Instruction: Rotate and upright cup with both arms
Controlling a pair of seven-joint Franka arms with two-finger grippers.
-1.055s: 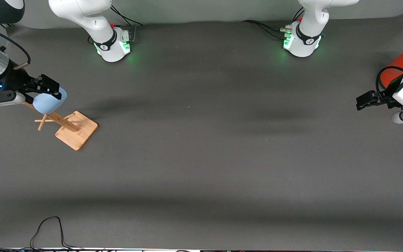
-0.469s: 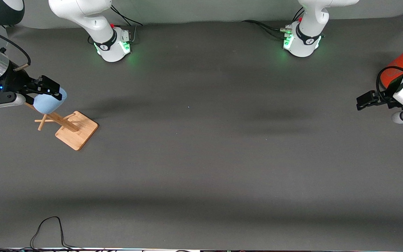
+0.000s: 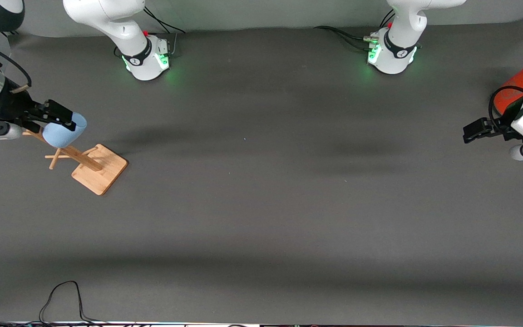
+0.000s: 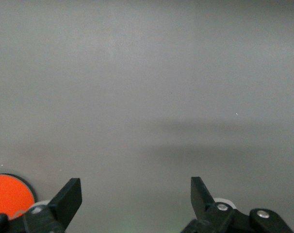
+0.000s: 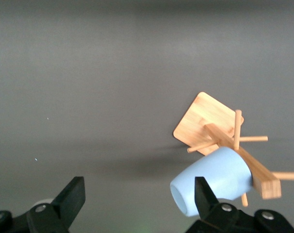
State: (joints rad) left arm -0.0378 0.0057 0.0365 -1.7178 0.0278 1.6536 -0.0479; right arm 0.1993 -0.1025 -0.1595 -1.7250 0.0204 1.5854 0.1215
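The light-blue cup (image 3: 63,131) hangs tilted on a peg of a wooden rack (image 3: 100,169) near the right arm's end of the table. My right gripper (image 3: 61,116) is open just above the cup, over the rack's top. In the right wrist view the cup (image 5: 220,175) lies behind one finger, partly showing in the gap, with its mouth toward the open right gripper (image 5: 139,190). My left gripper (image 3: 473,131) is open and empty and waits at the left arm's end of the table; it is open in the left wrist view too (image 4: 136,188).
A large orange-red container (image 3: 514,87) stands beside the left arm's wrist and shows in the left wrist view (image 4: 9,195). The rack's base and pegs show in the right wrist view (image 5: 205,119). A black cable (image 3: 61,295) loops at the table's near edge.
My right gripper has drawn back a little toward the right arm's end of the table. The cup stays on the rack. The left arm has not moved.
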